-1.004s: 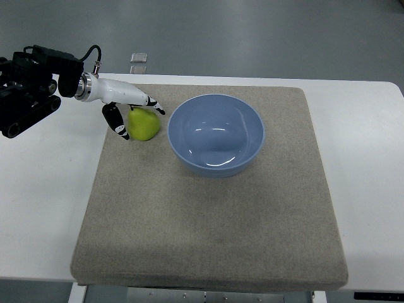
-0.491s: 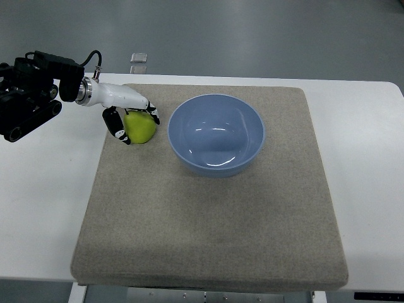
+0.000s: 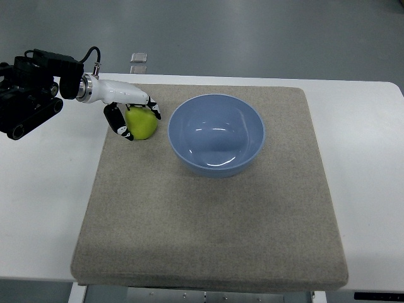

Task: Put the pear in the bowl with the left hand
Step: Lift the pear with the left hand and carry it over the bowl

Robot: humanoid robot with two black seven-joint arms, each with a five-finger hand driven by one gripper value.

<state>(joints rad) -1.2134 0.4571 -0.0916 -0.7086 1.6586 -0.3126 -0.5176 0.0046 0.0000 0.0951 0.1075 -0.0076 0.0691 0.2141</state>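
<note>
A white tabletop [image 3: 44, 208] carries a grey felt mat [image 3: 208, 227]. Near the mat's far left corner lies a green pear [image 3: 142, 124], just beside a light blue bowl [image 3: 216, 134] that sits upright and holds nothing. The left hand [image 3: 126, 107] reaches in from the left edge on a black arm, its white fingers [image 3: 117, 120] with black tips curled over and around the pear, which rests on the mat. A small clear object [image 3: 139, 57] lies on the grey floor beyond the tabletop.

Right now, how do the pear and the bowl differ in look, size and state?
The pear is yellow-green, the bowl pale blue. The pear is much smaller than the bowl. The left hand has fingers around the pear; nothing touches the bowl, which is empty. Both rest on the grey mat, side by side.
</note>
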